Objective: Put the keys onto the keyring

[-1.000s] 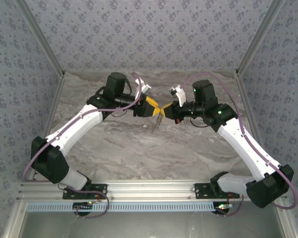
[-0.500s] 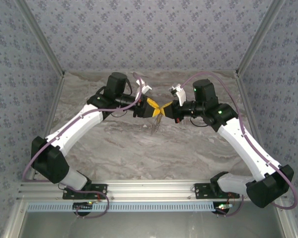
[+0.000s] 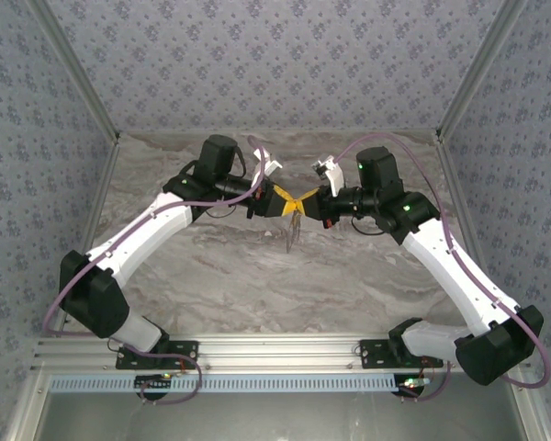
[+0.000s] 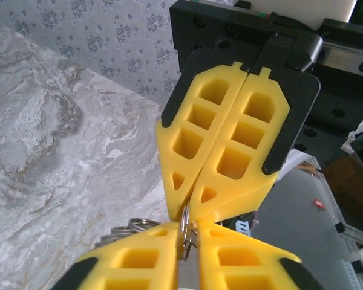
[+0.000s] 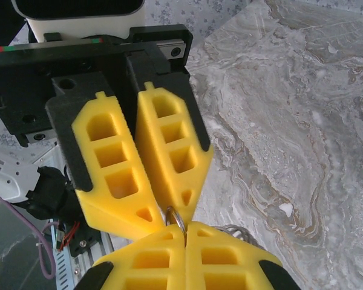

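Above the middle of the marble table (image 3: 211,276) my two grippers meet tip to tip. The keyring (image 5: 176,219) is a thin grey metal ring pinched edge-on between both pairs of yellow fingertips. My right gripper (image 5: 184,229) is shut on it from one side. From the opposite side my left gripper (image 4: 187,227) has its fingers closed in against the keyring (image 4: 186,229). More grey coils (image 4: 132,226) hang just behind the fingers. In the top view a thin metal piece (image 3: 292,231) dangles below the left gripper (image 3: 283,200) and right gripper (image 3: 308,200). I cannot make out the keys.
Patterned walls enclose the table at the back and both sides. An aluminium rail (image 3: 275,354) with the arm bases runs along the near edge. Both white arms reach inward over bare marble.
My left gripper's fingers have closed from well apart to pinching the ring. The right gripper has stayed shut in place.
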{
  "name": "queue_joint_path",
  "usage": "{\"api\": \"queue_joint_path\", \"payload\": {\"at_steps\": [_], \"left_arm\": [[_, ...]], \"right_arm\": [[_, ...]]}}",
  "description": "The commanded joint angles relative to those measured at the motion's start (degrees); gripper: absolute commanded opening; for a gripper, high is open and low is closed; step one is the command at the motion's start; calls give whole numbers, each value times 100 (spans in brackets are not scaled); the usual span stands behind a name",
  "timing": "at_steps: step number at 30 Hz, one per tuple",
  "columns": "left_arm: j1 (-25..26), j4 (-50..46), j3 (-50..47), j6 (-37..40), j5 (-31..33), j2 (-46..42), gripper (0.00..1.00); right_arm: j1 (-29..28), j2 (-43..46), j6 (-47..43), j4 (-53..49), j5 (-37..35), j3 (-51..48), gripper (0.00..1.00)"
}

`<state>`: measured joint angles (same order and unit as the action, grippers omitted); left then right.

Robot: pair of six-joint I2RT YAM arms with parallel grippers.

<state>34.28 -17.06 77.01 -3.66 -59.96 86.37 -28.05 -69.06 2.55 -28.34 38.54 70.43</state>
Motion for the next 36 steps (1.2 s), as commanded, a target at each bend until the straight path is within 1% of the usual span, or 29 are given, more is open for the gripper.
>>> {"api": "queue_joint_path", "payload": {"at_steps": [1,2,3,5,6,7,9,10,11,13,16,18,20,22,25,27,30,33,36], "left_arm": [[152,-96,182,155,-337,38,5],[149,-83,175,161,-316,30,1],[156,-78,174,157,-267,31,0],[154,-28,152,160,-121,5,0],[157,32,129,160,-27,-35,0],[154,113,89,143,88,-77,0],[145,313,-14,122,316,-161,0],[134,443,-72,89,398,-216,0],[132,542,-118,66,484,-260,0],[126,729,-190,42,593,-332,0],[124,905,-234,-6,704,-403,0],[123,1087,-295,-72,762,-477,0],[127,1330,-399,-156,838,-586,0],[123,1538,-492,-237,905,-680,0],[125,1669,-526,-326,914,-762,0],[123,1706,-529,-377,916,-800,0],[129,1822,-564,-456,908,-843,0],[135,1894,-587,-512,854,-866,0],[137,1976,-600,-572,787,-850,0]], "right_arm": [[-32,-20,114,331,65,97,0],[-29,-12,129,331,81,94,0],[-26,-11,141,328,111,83,0],[2,34,159,296,176,57,0],[50,78,181,292,165,37,8],[127,143,261,332,125,-7,20],[357,306,473,488,139,-138,39],[510,432,617,601,192,-161,45],[657,547,758,741,228,-432,49],[942,816,1160,1102,338,-709,54],[1225,1163,1715,1596,273,-1113,57],[1264,1378,1989,1941,221,-1405,58],[1267,1556,2263,2413,189,-1733,58],[1229,1688,2647,3102,259,-2087,58],[1118,1795,3109,4025,347,-2509,59],[1006,1808,3244,4390,359,-2650,60],[810,1793,3235,4598,373,-2708,62],[615,1746,3076,4555,305,-2690,65],[535,1675,2915,4512,269,-2695,66]]}}
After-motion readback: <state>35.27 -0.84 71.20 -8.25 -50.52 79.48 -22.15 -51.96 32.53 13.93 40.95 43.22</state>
